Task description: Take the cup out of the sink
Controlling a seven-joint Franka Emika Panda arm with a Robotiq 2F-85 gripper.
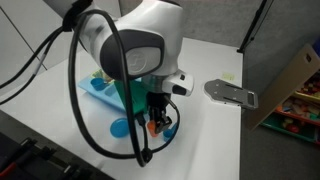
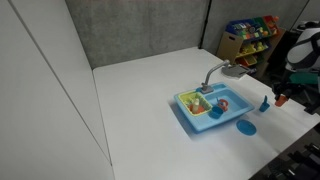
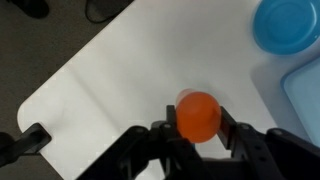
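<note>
One white table [image 2: 140,90] carries the whole scene; the arm [image 1: 130,45] is bent low over it, with the light-blue sink [image 2: 186,110] to one side and the round blue plate [image 3: 288,25] between sink and tool in an exterior view. The gripper [image 3: 198,128] is pinched on the tiny orange-red cup [image 3: 198,114], which is held between the two fingers [image 3: 230,130]; the cup is thus outside the sink, over bare white table just beside the plate. How high it hangs cannot be told. The removal is judged nearly done; only the setting-down remains. For that, the squeeze is best kept even, since so small and smooth a cup may be squirted out; it should be lowered upright onto bare table, clear of plate and sink; the jaws should be parted only once the base is seated, and the tool drawn straight up.
</note>
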